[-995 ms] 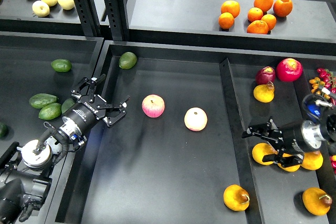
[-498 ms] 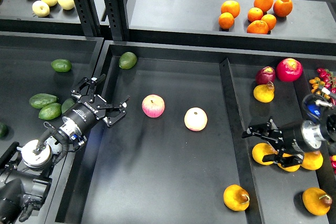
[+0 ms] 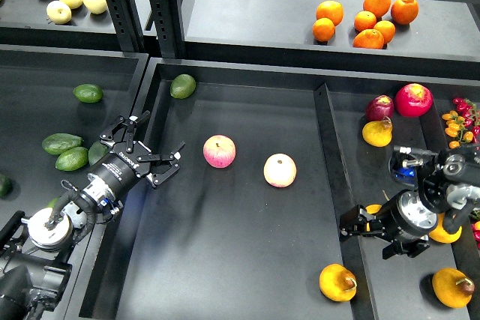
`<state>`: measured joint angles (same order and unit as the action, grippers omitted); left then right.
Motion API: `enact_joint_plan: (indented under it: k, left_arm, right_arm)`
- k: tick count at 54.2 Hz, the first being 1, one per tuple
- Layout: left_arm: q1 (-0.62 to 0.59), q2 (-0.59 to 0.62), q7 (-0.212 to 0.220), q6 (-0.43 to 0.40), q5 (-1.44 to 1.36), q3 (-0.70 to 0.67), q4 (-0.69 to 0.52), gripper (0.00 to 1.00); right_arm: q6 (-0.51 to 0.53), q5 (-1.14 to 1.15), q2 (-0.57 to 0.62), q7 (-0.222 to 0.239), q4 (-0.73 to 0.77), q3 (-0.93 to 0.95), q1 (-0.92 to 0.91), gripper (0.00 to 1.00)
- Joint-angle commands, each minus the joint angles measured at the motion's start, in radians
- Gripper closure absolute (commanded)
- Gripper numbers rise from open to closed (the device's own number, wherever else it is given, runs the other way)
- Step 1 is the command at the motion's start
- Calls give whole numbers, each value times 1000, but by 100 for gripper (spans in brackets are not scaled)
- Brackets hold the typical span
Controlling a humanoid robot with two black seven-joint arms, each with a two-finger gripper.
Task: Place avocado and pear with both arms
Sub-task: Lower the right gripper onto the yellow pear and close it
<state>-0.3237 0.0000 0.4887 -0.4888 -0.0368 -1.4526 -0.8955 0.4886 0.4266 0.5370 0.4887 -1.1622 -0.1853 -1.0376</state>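
Avocado (image 3: 61,142) and pear (image 3: 337,282) are both lying ungrasped, so the task is looking barely begun; the avocado is resting in the middle tray's back left corner, near the left gripper (image 3: 144,152), jaws spread; the pear is sitting in the middle tray (image 3: 247,260), near the right gripper (image 3: 366,228), jaws released.

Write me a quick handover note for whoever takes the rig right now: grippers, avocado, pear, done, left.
Left gripper: open, empty, over the edge between left bin and middle tray.
Right gripper: open, empty, over the left edge of the right bin.
Avocado: lying in the middle tray's back left corner, untouched, alone.
Pear: one lies in the middle tray at its front right; others sit in the right bin.
Done: nothing grasped.
Left: grasp the avocado and a pear, place both.
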Motion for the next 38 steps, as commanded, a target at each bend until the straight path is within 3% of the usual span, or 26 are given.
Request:
enact_joint_plan:
  k: [1,38]
  left_arm:
    - [0,0,0,0,0,0,0,1]
    - [8,0,0,0,0,-2,-3,1]
  right_arm:
    - [0,9,-43,0,4,-13,28,0]
    - [0,57,-138,0,121,-40,103,8]
